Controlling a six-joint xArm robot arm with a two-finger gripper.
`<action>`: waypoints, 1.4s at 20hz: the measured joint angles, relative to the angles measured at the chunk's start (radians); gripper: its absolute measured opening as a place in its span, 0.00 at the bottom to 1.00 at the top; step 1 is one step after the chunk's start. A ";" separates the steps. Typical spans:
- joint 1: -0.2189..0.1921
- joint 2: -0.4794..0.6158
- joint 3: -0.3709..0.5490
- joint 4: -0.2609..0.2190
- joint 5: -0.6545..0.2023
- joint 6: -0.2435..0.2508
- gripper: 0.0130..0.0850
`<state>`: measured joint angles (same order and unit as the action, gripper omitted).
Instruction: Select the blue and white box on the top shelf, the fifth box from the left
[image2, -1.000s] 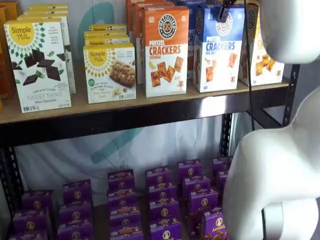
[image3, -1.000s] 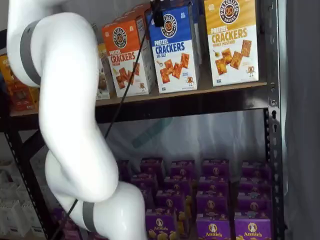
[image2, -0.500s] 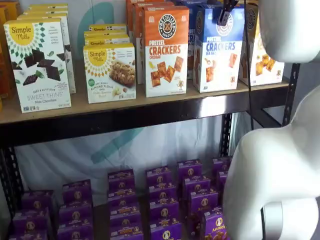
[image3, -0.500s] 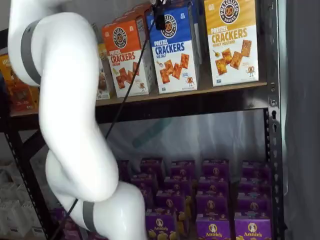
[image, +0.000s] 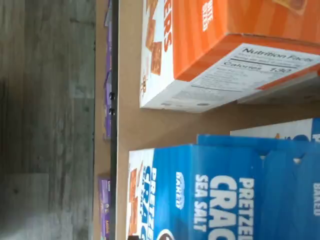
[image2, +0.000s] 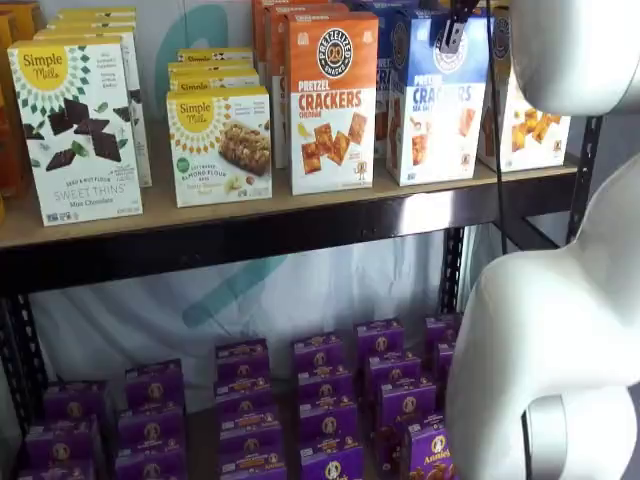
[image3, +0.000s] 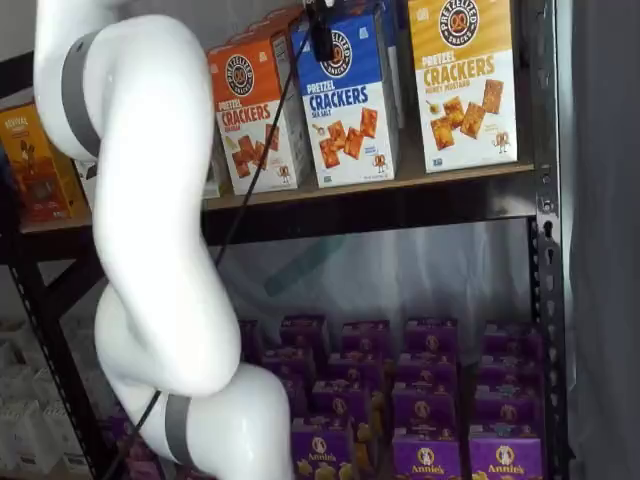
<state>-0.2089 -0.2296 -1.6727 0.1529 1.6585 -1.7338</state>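
Observation:
The blue and white box stands on the top shelf, between an orange-topped cracker box and a yellow-topped one. It shows in both shelf views. My gripper hangs from the view's upper edge in front of the box's upper part, also in a shelf view. Only a dark finger shape shows, with no plain gap. The wrist view looks down on the blue box, the orange-topped box and the shelf board.
Simple Mills boxes stand at the shelf's left. Small purple boxes fill the lower level. My white arm stands in front of the shelves, with a cable hanging from the gripper. Black uprights frame the right side.
My arm's upper segment has shifted a little to the right in a shelf view. The gripper stays in front of the blue box's upper part. The boxes have not moved.

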 joint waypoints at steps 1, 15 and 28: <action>0.002 0.003 -0.004 -0.003 0.006 0.001 1.00; 0.013 -0.007 0.017 -0.021 0.015 0.007 1.00; 0.013 -0.023 0.044 -0.012 -0.008 0.007 0.78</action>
<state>-0.1963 -0.2522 -1.6290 0.1412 1.6504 -1.7263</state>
